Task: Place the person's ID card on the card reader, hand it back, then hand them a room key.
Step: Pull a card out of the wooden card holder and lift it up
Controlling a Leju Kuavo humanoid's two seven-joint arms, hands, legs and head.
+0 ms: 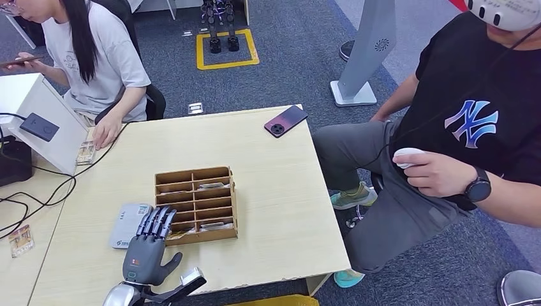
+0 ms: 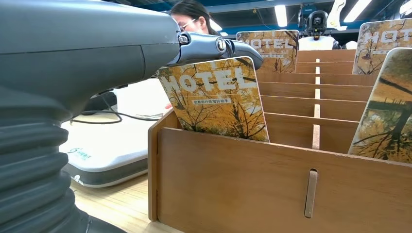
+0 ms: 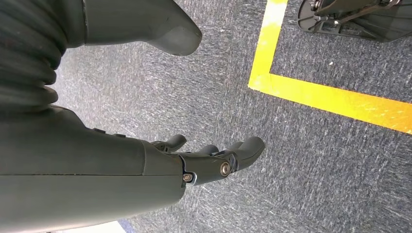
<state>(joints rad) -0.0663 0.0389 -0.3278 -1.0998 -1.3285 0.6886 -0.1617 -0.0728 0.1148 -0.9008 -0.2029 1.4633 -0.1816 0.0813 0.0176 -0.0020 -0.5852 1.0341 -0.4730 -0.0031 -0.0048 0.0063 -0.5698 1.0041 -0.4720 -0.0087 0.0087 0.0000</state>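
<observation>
My left hand (image 1: 150, 245) reaches over the near left corner of the wooden card box (image 1: 196, 204), thumb out to the side. In the left wrist view its fingers (image 2: 214, 47) lie along the top edge of a yellow HOTEL key card (image 2: 216, 99) standing in the box's front slot (image 2: 272, 179); nothing grips the card. The white card reader (image 1: 127, 223) (image 2: 104, 155) sits just left of the box, nothing on it. My right hand (image 3: 214, 160) hangs over grey carpet, fingers loosely apart, holding nothing. A card (image 1: 85, 152) lies by the hand of the person (image 1: 96, 57) at the far left.
More HOTEL cards (image 2: 384, 107) stand in other slots. A dark phone (image 1: 286, 120) lies at the table's far right corner. Another card (image 1: 21, 240) and cables (image 1: 38, 191) lie on the left. A seated person (image 1: 472, 140) is close to the table's right edge.
</observation>
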